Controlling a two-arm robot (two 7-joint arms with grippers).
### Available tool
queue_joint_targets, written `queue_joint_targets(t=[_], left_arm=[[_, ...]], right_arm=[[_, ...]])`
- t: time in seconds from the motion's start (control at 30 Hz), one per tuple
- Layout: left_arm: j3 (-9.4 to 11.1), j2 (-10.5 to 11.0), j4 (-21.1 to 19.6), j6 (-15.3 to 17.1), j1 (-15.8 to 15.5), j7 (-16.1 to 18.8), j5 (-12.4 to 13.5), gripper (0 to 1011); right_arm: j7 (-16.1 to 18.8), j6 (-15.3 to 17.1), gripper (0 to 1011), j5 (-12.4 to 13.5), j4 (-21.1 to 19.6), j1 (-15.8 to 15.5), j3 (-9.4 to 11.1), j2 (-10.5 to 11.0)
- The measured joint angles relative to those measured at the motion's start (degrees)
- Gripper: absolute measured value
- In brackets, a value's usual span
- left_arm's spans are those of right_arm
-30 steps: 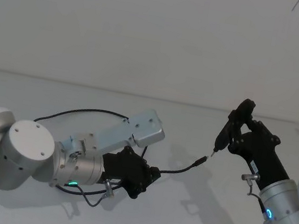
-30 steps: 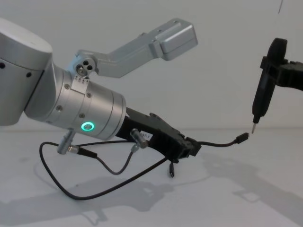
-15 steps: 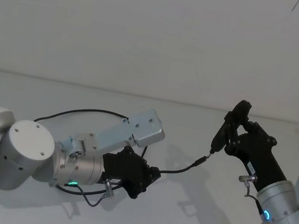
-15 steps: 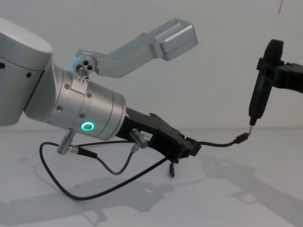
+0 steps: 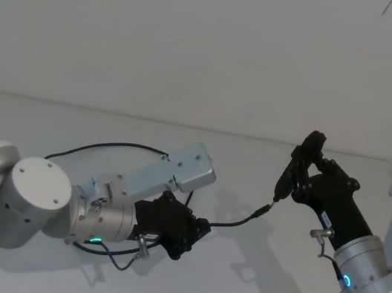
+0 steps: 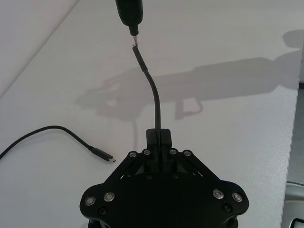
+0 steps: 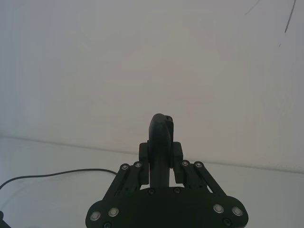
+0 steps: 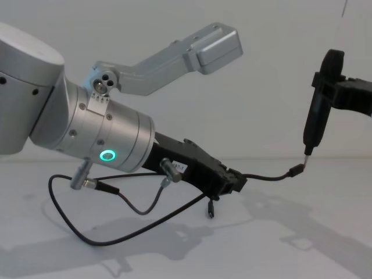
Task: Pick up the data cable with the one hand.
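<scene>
My left gripper [image 5: 200, 231] hovers just above the white table, shut on the black data cable [image 5: 232, 222] close to one end. A short stretch of cable sticks out forward to a small plug [image 8: 296, 170]. The rest of the cable loops back under the arm [image 8: 87, 235], and its other plug [image 6: 102, 154] lies on the table. In the left wrist view the fingers [image 6: 157, 137] clamp the cable [image 6: 154, 95]. My right gripper [image 5: 304, 174] is shut on a slim black stick-like tool [image 8: 319, 113]. The tool's pale tip [image 8: 306, 152] touches the end of the raised plug.
A short grey wire [image 8: 145, 206] with silver plugs hangs from my left wrist. A silver camera bracket [image 5: 185, 167] juts out above that wrist. White table [image 5: 247, 290] spreads below both arms, with a bare pale wall behind.
My right gripper has carried the stick tool a little leftward and down, bringing its tip closer to the raised plug. The left gripper and cable have stayed put.
</scene>
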Motion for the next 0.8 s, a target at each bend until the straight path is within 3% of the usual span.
queue_joint_targets(t=[0.8], left_arm=[[0.0,0.0,0.0,0.0,0.0,-0.01,0.0,36]], right_arm=[[-0.18,-0.03,279,-0.3,0.32,0.17,-0.1,-0.15]])
